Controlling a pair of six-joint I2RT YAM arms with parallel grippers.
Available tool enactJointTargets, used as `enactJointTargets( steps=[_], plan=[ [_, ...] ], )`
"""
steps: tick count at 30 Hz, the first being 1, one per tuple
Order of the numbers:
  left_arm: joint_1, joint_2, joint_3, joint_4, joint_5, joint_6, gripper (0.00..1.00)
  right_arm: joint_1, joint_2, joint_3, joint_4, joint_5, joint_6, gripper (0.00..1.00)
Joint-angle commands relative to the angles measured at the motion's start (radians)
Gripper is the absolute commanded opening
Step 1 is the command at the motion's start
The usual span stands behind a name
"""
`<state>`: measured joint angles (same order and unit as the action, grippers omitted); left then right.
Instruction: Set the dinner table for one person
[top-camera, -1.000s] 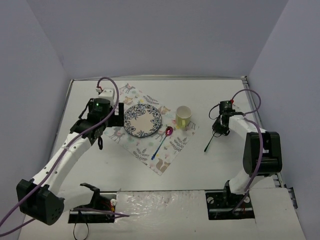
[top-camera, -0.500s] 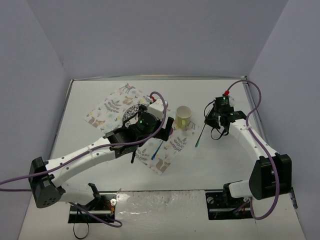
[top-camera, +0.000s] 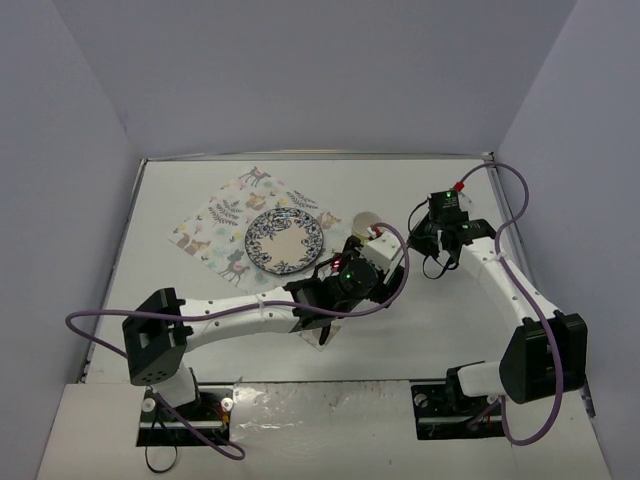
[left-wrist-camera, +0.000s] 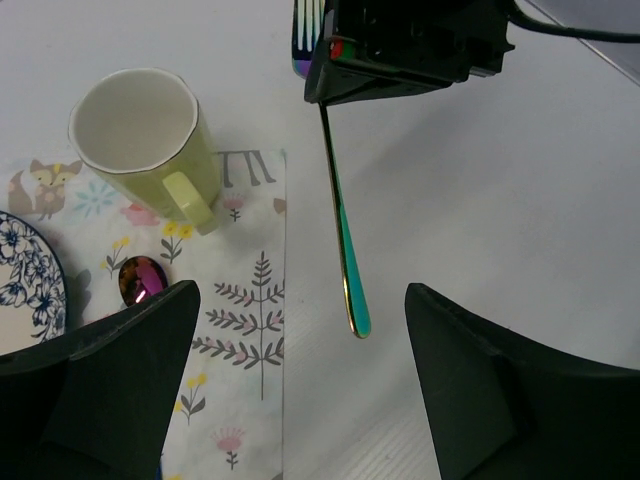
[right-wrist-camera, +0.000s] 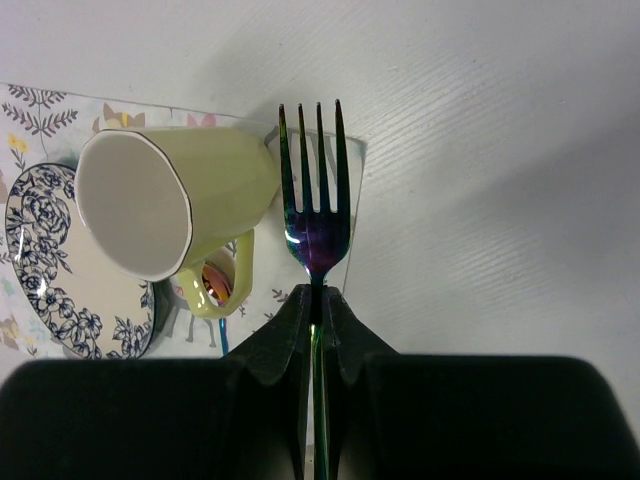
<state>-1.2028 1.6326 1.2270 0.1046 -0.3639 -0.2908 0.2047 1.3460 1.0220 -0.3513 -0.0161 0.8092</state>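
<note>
The white counter (top-camera: 440, 320) lies under everything, and the printed cloth (top-camera: 215, 225) sits on its left half. Our right claw (right-wrist-camera: 318, 300) is pinching an iridescent fork (right-wrist-camera: 315, 215) by the neck, tines pointing outward, just beside the yellow mug (right-wrist-camera: 170, 215). Our left claw (left-wrist-camera: 300, 320) is spread wide over the cloth's edge, gripping nothing. The plate (top-camera: 285, 241) and spoon (left-wrist-camera: 143, 280) rest on the cloth.

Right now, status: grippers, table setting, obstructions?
Left gripper open, over printed cloth beside pale yellow ceramic mug. Right gripper shut on iridescent metal fork, above matte-white tabletop. Left gripper near fork handle.
</note>
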Motion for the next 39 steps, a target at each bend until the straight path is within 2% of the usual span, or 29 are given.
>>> enactJointTargets(
  steps=[1,9,15,26,30,39],
  plan=[
    [-0.014,0.016,0.014,0.211,-0.009,0.065,0.78,0.007,-0.010,0.058,-0.020,-0.005,0.043,0.00],
    [-0.015,0.094,0.011,0.289,-0.021,0.115,0.69,0.014,0.008,0.080,-0.052,0.010,0.047,0.00],
    [-0.014,0.147,0.041,0.283,-0.034,0.120,0.63,0.022,0.009,0.076,-0.056,0.013,0.047,0.00],
    [-0.015,0.193,0.087,0.251,-0.074,0.116,0.46,0.047,0.016,0.072,-0.055,0.055,0.045,0.00],
    [-0.014,0.195,0.089,0.251,-0.074,0.109,0.37,0.057,0.016,0.071,-0.054,0.065,0.046,0.00],
    [-0.013,0.205,0.089,0.240,-0.076,0.092,0.08,0.079,0.013,0.077,-0.055,0.078,0.056,0.00]
  ],
)
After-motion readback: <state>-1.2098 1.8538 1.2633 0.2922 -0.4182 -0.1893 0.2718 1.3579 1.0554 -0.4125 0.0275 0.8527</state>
